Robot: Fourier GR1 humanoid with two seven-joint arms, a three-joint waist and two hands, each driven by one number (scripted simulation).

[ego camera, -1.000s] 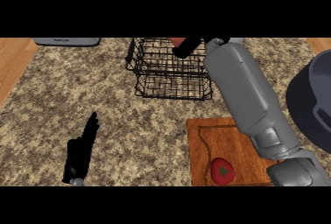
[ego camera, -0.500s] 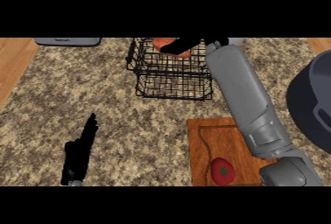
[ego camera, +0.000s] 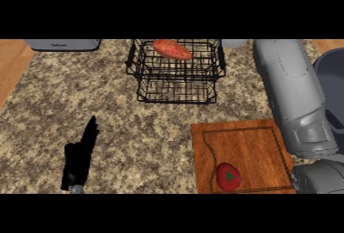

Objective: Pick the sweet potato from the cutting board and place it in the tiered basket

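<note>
Sweet potato (ego camera: 173, 49) lies in the top tier of the wire basket (ego camera: 177, 70), far ahead and to the right of the left hand (ego camera: 79, 157), nothing touching it, so the placing looks done; the step in hand is judged to be drawing the right arm clear. Right forearm (ego camera: 293, 98) runs up the right side, just right of the basket, its hand out of sight past the top, so cannot tell whether that hand is released or clenched. To do it well: pull the arm back along its own line, keep it off the basket rim so the tiers don't shift, and stay above the cutting board (ego camera: 243, 157) and the tomato (ego camera: 228, 176) lying on it. Left hand rests low at the left, fingers straight and relaxed, grasping nothing, well left of the board. Count: one sweet potato, one basket with two tiers, one cutting board, one tomato, one grey appliance (ego camera: 63, 44) at the top edge ahead of the left hand
</note>
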